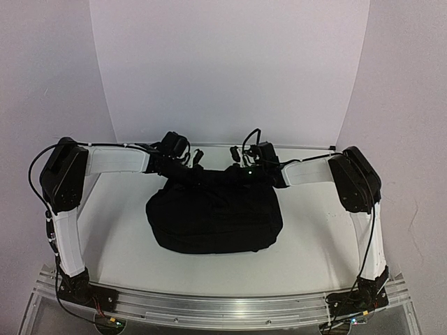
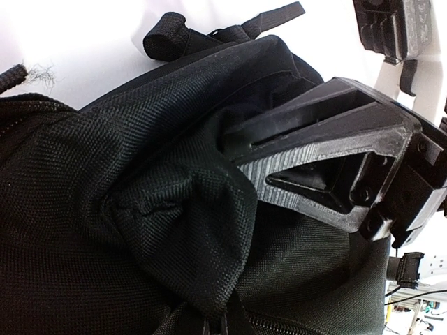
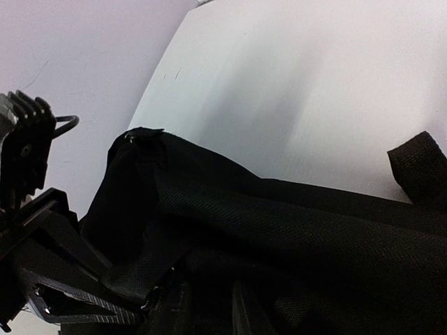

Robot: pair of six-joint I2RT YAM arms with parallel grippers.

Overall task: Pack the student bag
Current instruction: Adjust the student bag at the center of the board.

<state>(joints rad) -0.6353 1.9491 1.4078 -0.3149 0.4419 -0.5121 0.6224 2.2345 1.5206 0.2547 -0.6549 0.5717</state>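
Lying mid-frame on the white table, the student bag has both grippers at its upper edge. The left gripper is pinched together on a bunched fold of its black fabric, which hides the fingertips in the wrist view. The right gripper, just beside it, bites the rim with cloth between its fingers. A cable loop sticks up at right, and a white backdrop stands behind.

The top view looks down from above and behind the near edge of the desk, taking it all in. Both wrist views sit pressed close at the far edge of the student bag, which all three share.
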